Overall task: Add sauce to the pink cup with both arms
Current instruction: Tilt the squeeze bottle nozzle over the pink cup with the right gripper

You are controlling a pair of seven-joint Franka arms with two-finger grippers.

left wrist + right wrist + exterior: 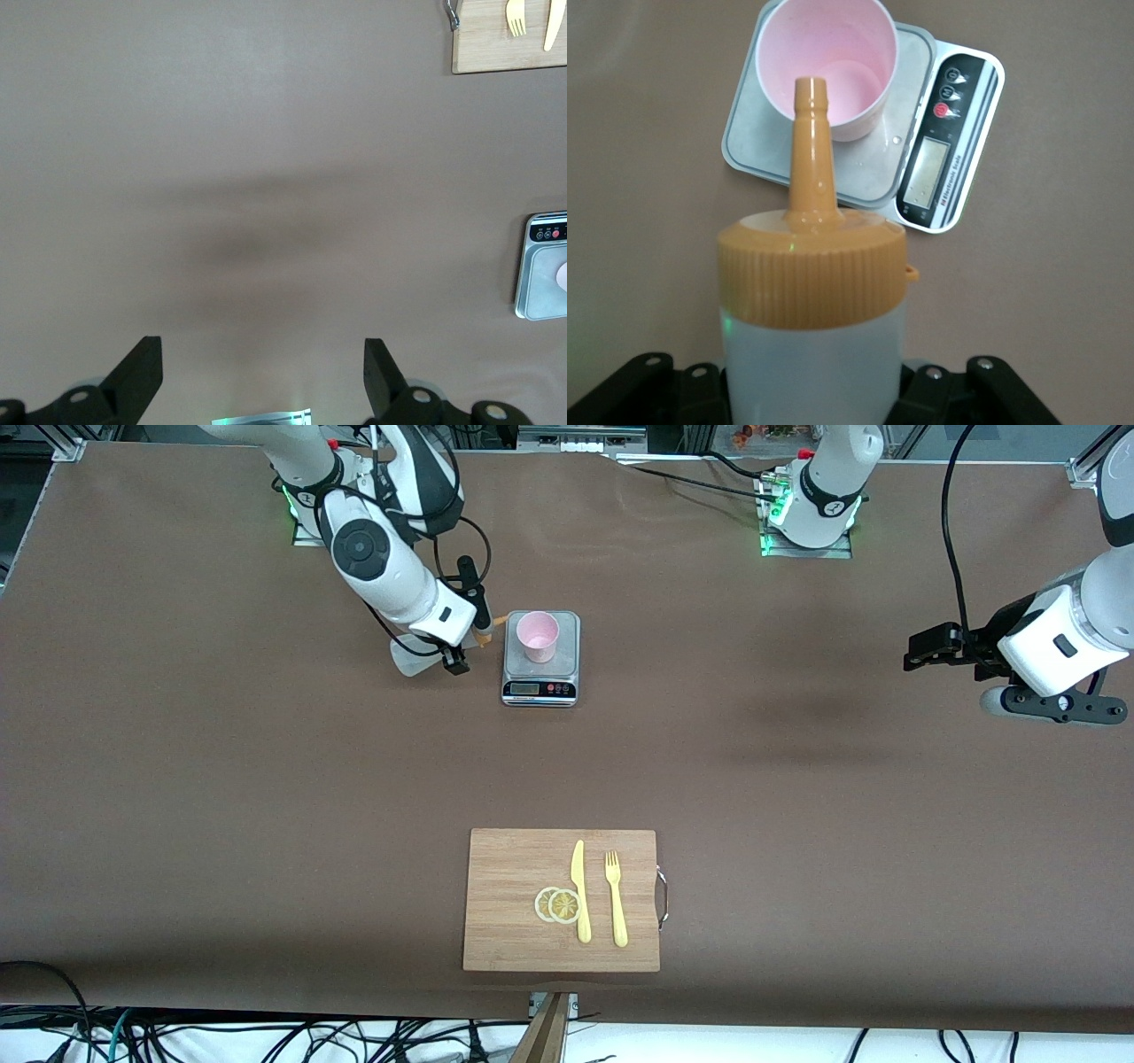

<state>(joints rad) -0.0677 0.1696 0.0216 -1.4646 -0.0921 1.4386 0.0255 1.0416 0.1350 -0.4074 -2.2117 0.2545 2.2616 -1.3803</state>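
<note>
The pink cup (537,636) (827,66) stands upright on a grey scale (540,688) (948,150). My right gripper (462,631) (815,390) is shut on the sauce (412,660) (815,354), a frosted squeeze bottle with an orange cap. The bottle is tipped on its side beside the scale, toward the right arm's end. Its nozzle points at the cup and ends just short of the rim. No sauce shows coming out. My left gripper (921,654) (261,350) hangs open over bare table toward the left arm's end, with nothing between its fingers.
A wooden cutting board (514,868) (496,53) lies nearer the front camera, carrying a yellow knife (580,890), a yellow fork (615,895) and two lemon slices (558,905). Brown table stretches between the scale and the left gripper.
</note>
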